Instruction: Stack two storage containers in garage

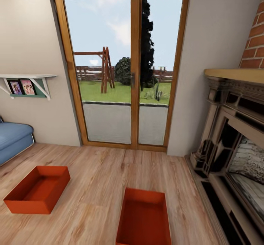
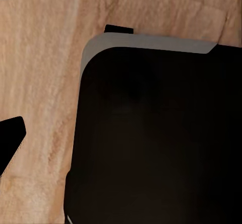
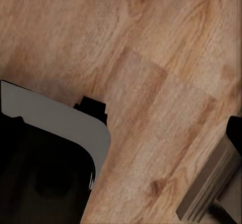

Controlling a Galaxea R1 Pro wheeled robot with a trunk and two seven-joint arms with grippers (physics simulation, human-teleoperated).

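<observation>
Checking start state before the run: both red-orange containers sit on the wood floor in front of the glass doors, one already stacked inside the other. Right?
Not quite. In the head view the two containers lie apart on the wood floor, not stacked: the left container near the blue sofa, the nearer container toward the fireplace. Both are in front of the glass doors, as you said.

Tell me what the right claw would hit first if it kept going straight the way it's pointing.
Most likely the wood plank floor: the right wrist view looks straight down onto it. The robot's dark base sits off to one side. Depth is unclear.
</observation>
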